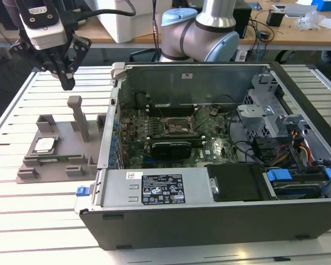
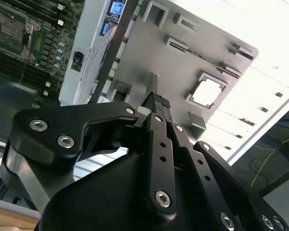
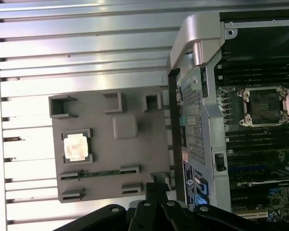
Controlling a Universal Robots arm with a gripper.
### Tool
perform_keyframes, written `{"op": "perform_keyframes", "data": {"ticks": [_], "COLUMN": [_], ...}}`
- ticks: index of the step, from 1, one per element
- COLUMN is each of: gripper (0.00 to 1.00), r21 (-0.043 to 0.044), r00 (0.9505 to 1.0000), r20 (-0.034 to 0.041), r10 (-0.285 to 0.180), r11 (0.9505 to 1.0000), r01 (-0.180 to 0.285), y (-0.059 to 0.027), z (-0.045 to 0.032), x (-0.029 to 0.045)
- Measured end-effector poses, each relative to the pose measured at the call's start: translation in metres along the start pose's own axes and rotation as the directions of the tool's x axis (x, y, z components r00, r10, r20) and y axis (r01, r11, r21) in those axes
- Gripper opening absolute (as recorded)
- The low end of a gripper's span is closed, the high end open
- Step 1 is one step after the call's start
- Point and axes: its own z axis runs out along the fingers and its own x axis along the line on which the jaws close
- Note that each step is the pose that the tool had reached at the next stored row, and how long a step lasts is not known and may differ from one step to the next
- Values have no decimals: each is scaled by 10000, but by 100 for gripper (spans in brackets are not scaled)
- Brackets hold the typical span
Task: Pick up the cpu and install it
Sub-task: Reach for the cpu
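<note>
Overhead: pincer (image 1: 67, 81) closed, empty, above grey fixture (image 1: 51, 165) | cpu (image 1: 44, 144) seated in fixture pocket | open computer case (image 1: 209, 223) alongside

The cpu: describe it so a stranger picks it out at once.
Beside the open computer case, on the exterior view's left, lies a grey fixture tray. The cpu sits flat in its square pocket: a small silvery square, unlike the long green memory stick and upright grey post nearby.
</note>
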Motion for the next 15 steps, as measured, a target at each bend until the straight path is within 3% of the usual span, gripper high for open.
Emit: {"op": "perform_keyframes", "data": {"ticks": [10, 15], "gripper": [11, 11], "r21": [0, 0], "r00": [10000, 10000], "r20": [0, 0], "r10": [0, 0], "r11": [10000, 10000], "r01": [0, 0], "y": [-17, -23], "z": [-6, -9], "x": [231, 307]}}
